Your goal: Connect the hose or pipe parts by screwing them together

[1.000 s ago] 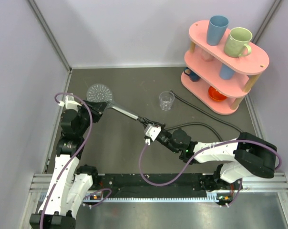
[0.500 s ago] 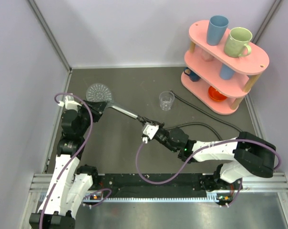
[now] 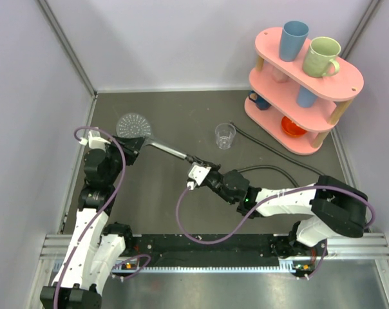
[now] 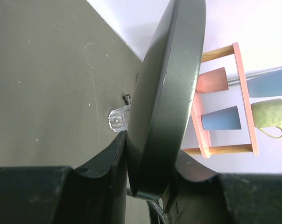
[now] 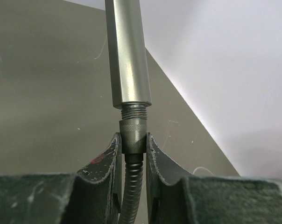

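Gripping the grey hand shower by the rim of its round disc, the left tool is closed on it, with one finger on each side. The shower is near the left edge of the table, and its straight handle points toward the middle. The right tool is almost closed and clamps the knurled end nut of the dark hose. The nut touches the threaded end of the handle, in line with it, and some thread shows above the nut. The hose curves toward the right edge, near a clear glass cup and a pink shelf rack.
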